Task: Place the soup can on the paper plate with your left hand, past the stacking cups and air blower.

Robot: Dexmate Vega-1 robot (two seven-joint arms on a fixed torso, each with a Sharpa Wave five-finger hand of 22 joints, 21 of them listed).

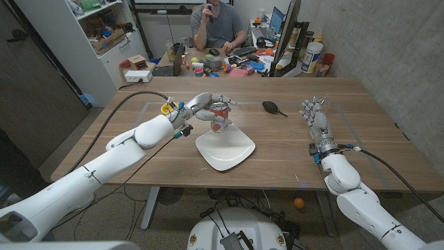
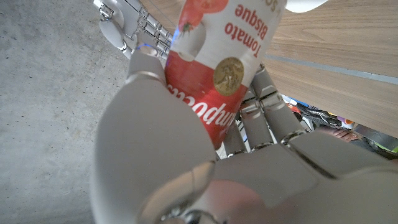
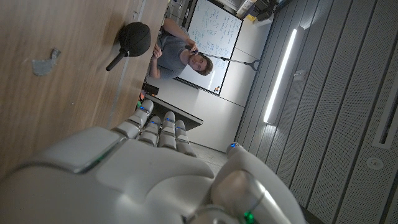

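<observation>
Now, starting on the left side of the table (image 1: 361, 118): the left hand (image 1: 202, 105) is wrapped around the soup can (image 1: 220, 117), fingers clamped on its sides, and the can hangs above the far edge of the white paper plate (image 1: 225, 149); whether its base touches the plate I cannot tell. The left wrist view gives a close look at the can (image 2: 217, 68), with the left hand (image 2: 186, 155) closed around it from both sides. Its label is red and white and, reading upside down in that view, says "Tomato Bisque" in red letters on the white half, with white script on the red half partly covered by the fingers, and a gold medallion at the seam between the two colours. Just behind the left wrist, a bit of yellow, the stacking cups (image 1: 165, 108), peeks out beside the arm.

Moving to the middle, the plate lies on the wood near the front edge. Beyond it and to the right, the black air blower (image 1: 270, 107) lies on its side, nozzle pointing right, well apart from the plate; the right wrist view catches the air blower (image 3: 132, 40) too.

Over on the right, the right hand (image 1: 316, 114) holds nothing, fingers apart and reaching toward the far side. The right wrist view shows the palm of this right hand (image 3: 149, 168) close beside the wood.

Behind the table, a person (image 1: 216, 24) sits at a cluttered desk.
</observation>
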